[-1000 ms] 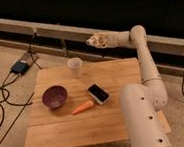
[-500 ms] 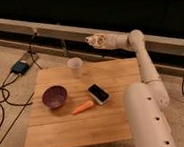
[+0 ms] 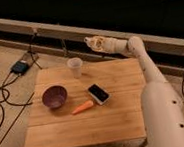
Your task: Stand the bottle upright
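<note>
Camera view has the gripper point(image 3: 92, 41) hanging above the far edge of the table point(image 3: 121, 119), white cup point(image 3: 75, 67) upright just below-left of it, spread or clamped, honestly can't tell.

On table point(image 3: 92, 128): cup point(image 3: 75, 67) is set rearmost; bowl point(image 3: 54, 96) left, phone point(image 3: 98, 93) right, carrot point(image 3: 83, 107) between; gripper point(image 3: 88, 40) is held above rear edge.

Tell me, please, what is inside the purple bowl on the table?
Nothing can be seen inside the purple bowl; its near wall hides part of the bottom. The gripper hangs above the far edge of the table.
</note>
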You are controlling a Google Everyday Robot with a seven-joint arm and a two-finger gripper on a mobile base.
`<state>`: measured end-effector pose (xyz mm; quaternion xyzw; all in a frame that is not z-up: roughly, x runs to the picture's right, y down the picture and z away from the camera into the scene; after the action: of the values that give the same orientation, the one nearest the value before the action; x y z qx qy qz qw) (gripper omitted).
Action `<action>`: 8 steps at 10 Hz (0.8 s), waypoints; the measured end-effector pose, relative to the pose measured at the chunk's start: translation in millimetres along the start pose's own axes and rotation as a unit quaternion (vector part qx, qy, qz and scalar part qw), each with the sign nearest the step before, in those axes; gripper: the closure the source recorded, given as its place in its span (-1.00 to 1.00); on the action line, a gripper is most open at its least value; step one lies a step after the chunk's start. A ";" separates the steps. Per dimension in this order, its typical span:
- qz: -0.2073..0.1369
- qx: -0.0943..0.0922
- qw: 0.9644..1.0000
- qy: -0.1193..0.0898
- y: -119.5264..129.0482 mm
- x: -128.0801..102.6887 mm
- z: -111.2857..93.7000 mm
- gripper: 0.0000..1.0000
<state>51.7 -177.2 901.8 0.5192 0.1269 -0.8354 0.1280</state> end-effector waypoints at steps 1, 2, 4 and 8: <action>0.006 -0.006 1.000 0.000 -8.1 2.4 -2.9 1.00; 0.015 -0.018 1.000 -0.007 -17.1 1.5 -12.4 1.00; 0.026 -0.031 0.999 -0.027 -30.8 -7.4 -29.8 1.00; 0.051 -0.057 0.995 -0.072 -54.0 -23.5 -70.2 1.00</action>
<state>101.8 -100.6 897.1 0.4557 0.1381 -0.8544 0.2082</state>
